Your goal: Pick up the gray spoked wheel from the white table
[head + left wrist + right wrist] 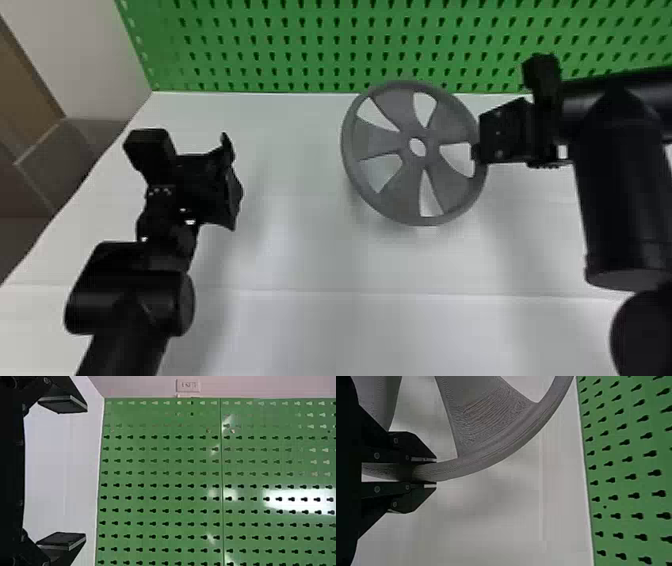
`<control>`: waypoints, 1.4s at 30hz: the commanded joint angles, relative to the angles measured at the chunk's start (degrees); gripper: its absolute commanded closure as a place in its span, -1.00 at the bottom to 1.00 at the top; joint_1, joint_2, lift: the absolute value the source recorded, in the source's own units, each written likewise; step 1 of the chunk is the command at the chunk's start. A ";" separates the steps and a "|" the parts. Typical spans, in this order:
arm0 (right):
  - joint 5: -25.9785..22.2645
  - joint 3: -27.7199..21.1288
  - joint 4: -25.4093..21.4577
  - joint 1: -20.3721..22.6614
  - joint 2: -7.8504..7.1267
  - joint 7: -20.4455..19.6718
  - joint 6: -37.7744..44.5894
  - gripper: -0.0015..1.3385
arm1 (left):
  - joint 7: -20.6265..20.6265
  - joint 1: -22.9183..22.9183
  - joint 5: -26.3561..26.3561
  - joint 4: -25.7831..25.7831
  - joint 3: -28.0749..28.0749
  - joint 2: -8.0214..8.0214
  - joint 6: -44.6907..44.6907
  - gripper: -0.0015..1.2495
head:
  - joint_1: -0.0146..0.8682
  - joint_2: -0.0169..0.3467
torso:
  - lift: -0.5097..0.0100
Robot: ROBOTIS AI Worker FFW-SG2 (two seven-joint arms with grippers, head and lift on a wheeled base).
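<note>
Head view: gray spoked wheel (407,192) sat right of upper centre, rim in the right fingers (477,154), pegboard (300,47) close behind. Left fingers (232,186) well apart, left of frame.

Left wrist: those were open, empty.

Right wrist: fingers clamped on rim; clearance over tabletop (514,514) unclear.

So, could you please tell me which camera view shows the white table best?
The head view, because it shows the white table broadly, with its left edge and back edge by the green pegboard. The left wrist view gives a strip along the pegboard; the right wrist view, the part behind the gray wheel.
</note>
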 commanded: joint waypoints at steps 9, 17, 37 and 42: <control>-11.09 -2.12 -5.69 5.32 -1.19 -4.53 -12.26 0.79 | 0.01 -0.18 0.16 -0.01 0.00 -0.09 -0.09 -0.77 | 0.79 -0.50 | 0.59; -21.11 -1.85 -7.44 9.98 -1.19 -11.65 -25.79 0.79 | 0.01 -0.18 0.16 -0.01 0.00 -0.09 -0.44 -0.77 | 0.79 -0.51 | 0.59; -29.46 2.01 -12.28 24.13 -0.31 -27.65 -57.79 0.79 | 0.01 0.09 0.25 -0.10 0.00 -0.09 -1.76 -0.77 | 0.79 -0.50 | 0.59; -28.76 2.28 -12.37 27.64 0.62 -32.22 -66.49 0.80 | 0.01 0.18 0.78 -0.10 0.00 -0.09 -1.93 -0.77 | 0.79 -0.50 | 0.59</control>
